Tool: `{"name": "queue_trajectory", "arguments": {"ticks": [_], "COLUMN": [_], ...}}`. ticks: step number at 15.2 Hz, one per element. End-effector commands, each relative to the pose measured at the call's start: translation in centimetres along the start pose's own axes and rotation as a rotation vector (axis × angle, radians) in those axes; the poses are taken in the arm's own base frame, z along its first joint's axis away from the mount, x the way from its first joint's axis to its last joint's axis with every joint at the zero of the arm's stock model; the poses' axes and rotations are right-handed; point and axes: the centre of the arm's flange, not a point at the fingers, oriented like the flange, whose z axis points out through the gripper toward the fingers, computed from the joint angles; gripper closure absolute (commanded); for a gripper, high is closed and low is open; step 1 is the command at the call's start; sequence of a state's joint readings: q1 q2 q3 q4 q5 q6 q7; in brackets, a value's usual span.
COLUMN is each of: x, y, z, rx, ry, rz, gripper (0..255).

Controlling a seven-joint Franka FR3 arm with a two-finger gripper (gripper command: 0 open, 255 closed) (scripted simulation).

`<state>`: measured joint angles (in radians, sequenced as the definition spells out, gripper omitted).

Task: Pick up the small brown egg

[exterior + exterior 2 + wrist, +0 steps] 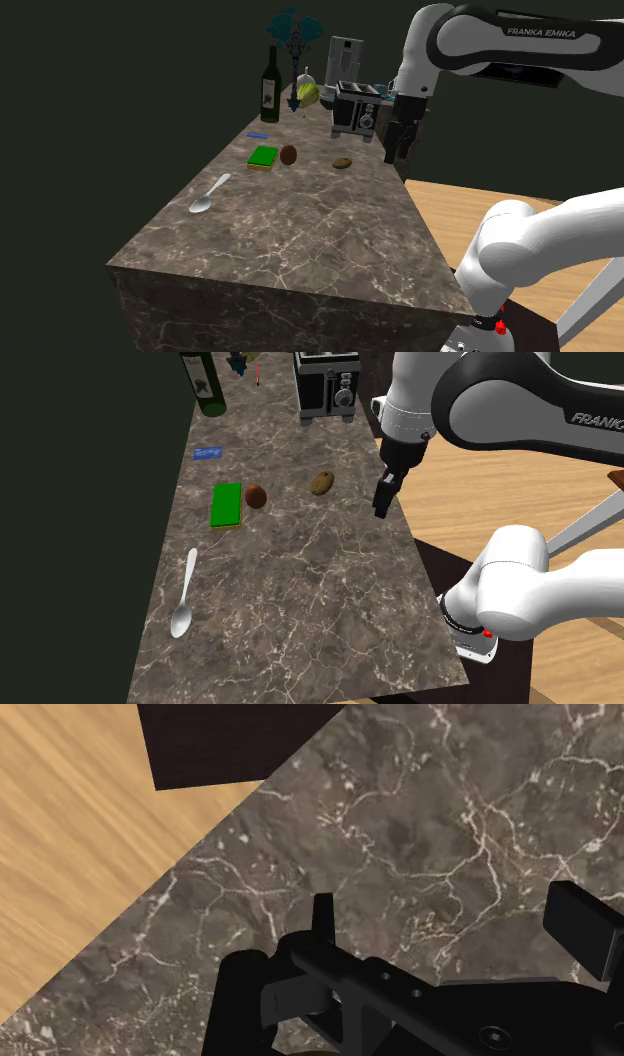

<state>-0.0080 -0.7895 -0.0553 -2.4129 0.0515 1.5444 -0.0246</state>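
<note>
Dark veined marble makes up the countertop I am working over. The small brown egg lies on it a little above the middle of the shoulder view, just beside the right edge of a flat green rectangular sponge. To the egg's right in that view sits an olive-brown oval lump, apart from it. My all-black two-finger gripper hangs further right, over the counter's right-hand edge and well apart from the egg. In the wrist view I see its fingers standing wide apart with only marble between them. A silver metal spoon lies toward the shoulder view's lower left. A dark green wine bottle and a black-and-silver toaster stand at the counter's far end, near the top of the frame.
</note>
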Motion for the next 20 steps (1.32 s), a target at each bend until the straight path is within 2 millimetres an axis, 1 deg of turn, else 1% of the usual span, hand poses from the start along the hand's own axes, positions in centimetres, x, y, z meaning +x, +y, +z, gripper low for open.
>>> {"name": "queue_trajectory", "arguments": {"ticks": [1,11,20], "x": [0.0,12.8,24.5], "y": [0.0,-3.8,-6.8], "z": [0.0,0.7,1.4], "rx": [0.000,-0.009,-0.017], "ry": [0.000,-0.011,-0.021], "rz": [0.000,0.039,0.074], "gripper": [0,0,0]}}
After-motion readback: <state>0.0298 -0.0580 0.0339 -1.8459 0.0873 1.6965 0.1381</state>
